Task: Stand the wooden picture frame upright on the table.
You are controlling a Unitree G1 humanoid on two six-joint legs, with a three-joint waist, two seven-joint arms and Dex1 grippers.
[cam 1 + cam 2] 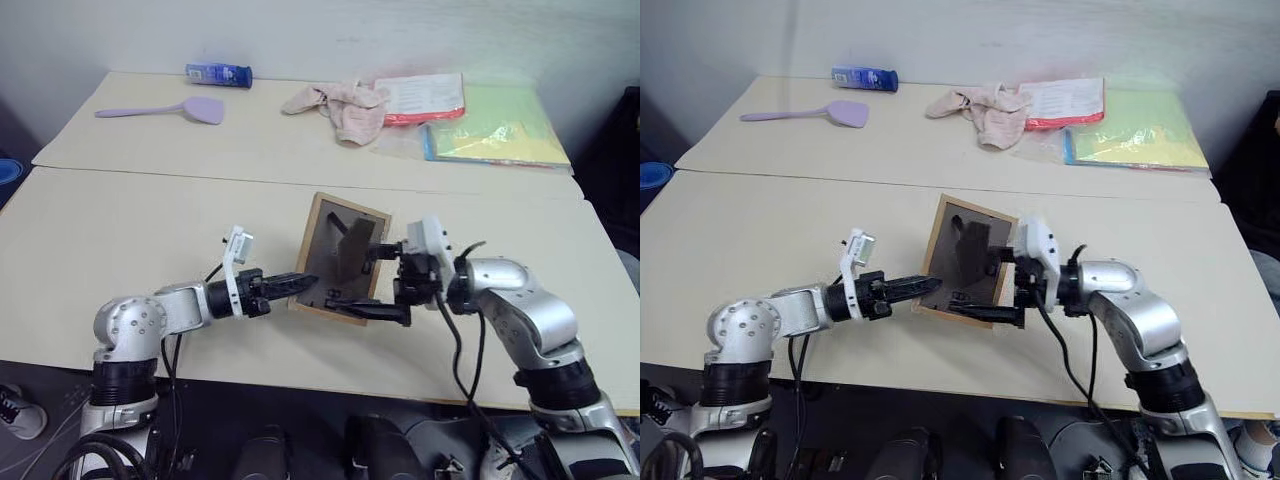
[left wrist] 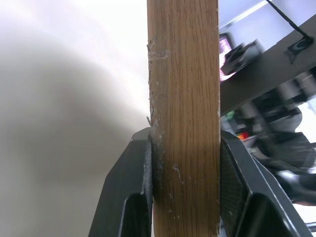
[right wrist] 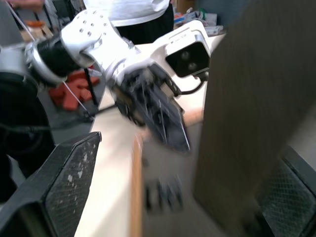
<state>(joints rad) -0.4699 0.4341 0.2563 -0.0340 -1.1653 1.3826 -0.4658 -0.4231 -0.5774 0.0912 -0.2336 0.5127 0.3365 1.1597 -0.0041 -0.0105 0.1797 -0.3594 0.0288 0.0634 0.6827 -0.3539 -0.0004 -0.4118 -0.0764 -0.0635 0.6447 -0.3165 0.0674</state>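
L gripper [image 1: 292, 283] jaws clamped on L edge of wooden picture frame [image 1: 325, 262], wood rail pinched between both pads per L wrist view. R gripper [image 1: 385, 285] jaws spread wide around easel stand [image 1: 352, 250], gripping nothing, one finger above stand, other low along frame's bottom rail.

Frame held tilted near front-centre of table [image 1: 120, 240], backing board toward cam, stand flap swung out from back. Can't tell if bottom edge touches tabletop or sits just off it. Prob held this way so L hand steadies frame while R hand gets at stand; stand needs to be out before frame can prop upright. Not standing on own yet.

Far from frame, at back of table: 1 blue bottle [image 1: 218, 74] lying on side, 1 lilac spatula [image 1: 165, 110], 1 pink cloth [image 1: 340, 106] crumpled, 1 red-edged booklet [image 1: 425, 99], stack of yellow/green folders [image 1: 495, 130] – exact no. can't tell. All well apart from frame, not in the way.

Count: 1 frame, 2 grippers, 2 tabletops butted w/ seam just behind frame.
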